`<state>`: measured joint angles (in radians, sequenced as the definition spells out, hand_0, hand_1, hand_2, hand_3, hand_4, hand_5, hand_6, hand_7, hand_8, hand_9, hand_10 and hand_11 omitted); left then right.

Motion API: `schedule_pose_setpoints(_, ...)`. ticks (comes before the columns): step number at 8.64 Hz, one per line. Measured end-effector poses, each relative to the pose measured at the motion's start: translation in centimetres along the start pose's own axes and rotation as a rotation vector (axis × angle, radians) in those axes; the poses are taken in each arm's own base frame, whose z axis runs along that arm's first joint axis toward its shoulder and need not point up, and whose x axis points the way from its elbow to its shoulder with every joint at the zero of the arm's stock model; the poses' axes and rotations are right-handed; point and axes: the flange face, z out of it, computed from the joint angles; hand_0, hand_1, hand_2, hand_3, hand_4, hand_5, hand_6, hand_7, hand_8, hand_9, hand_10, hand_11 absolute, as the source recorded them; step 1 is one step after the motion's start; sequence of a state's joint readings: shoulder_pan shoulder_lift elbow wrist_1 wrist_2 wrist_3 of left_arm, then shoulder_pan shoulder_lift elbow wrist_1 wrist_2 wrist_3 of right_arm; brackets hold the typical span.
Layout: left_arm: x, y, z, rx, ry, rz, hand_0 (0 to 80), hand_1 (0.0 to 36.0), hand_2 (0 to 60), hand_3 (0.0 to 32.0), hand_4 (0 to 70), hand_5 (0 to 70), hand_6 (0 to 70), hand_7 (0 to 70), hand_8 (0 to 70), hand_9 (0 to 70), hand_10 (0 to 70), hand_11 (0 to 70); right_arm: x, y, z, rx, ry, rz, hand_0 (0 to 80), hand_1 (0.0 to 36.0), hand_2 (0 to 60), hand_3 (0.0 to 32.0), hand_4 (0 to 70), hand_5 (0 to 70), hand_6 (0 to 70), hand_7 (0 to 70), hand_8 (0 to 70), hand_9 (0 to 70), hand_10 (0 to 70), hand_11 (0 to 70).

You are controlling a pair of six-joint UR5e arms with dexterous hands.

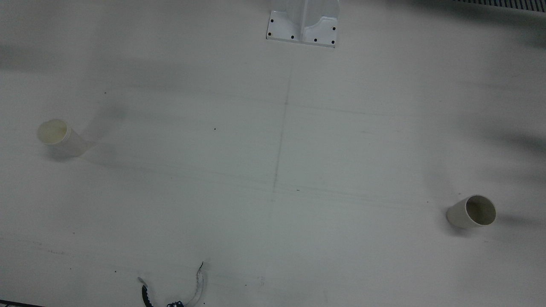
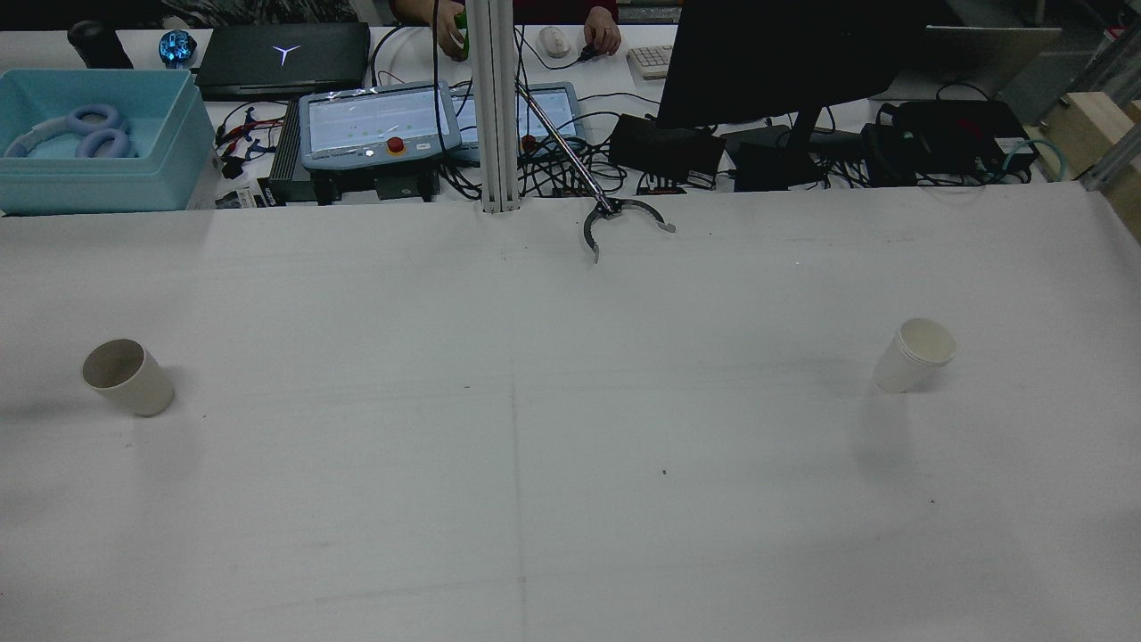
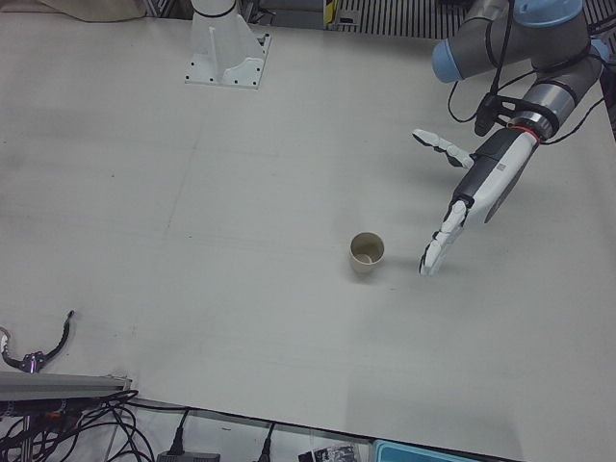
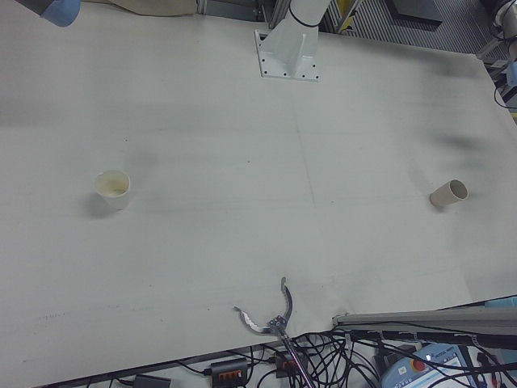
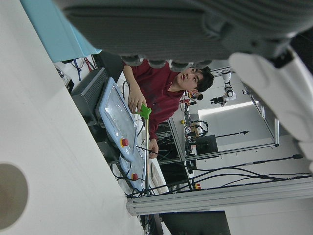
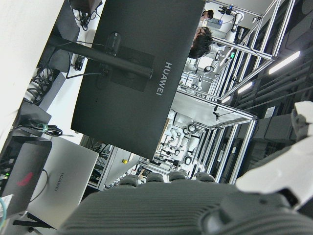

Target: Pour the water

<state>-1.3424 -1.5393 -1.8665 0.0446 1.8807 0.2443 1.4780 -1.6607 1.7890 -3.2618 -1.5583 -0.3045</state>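
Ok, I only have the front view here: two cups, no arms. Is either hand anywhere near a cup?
Observer: Yes. In the left-front view the left hand hangs open beside the cup on your right, not touching it.
Operator: And the right hand?
Observer: Only its own camera shows the right hand. That camera faces a monitor, and the hand is open and empty.
Operator: That claw at my bottom edge?
Observer: A grabber tool. The rear view shows a person's hand on its green handle.
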Motion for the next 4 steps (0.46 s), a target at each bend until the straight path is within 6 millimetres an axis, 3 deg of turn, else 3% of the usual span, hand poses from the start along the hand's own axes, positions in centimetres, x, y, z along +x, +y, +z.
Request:
schedule_pose_setpoints(2,0.6,0.5,0.6,0.004,0.004,0.018,46.4,18.2,9.1,0.0,0.0,0.0,0.0,0.0,0.0,0.0,0.0,0.0,-1.1,2.2,1.6,-0.052,-0.016,-0.14,13.2,11.5,27.6,0.0,0.0,0.0,0.0,0.0,0.0,0.0,0.0,0.0)
schedule_pose_setpoints(4,2.4,0.1,-1.6,0.009,0.059,0.126,45.8,17.2,8.4,0.0,0.0,0.0,0.0,0.0,0.0,0.0,0.0,0.0,-2.0,5.0,2.1,-0.122,-0.009,-0.34,20.4,12.9,27.6,0.0,0.0,0.0,0.0,0.0,0.0,0.0,0.0,0.0)
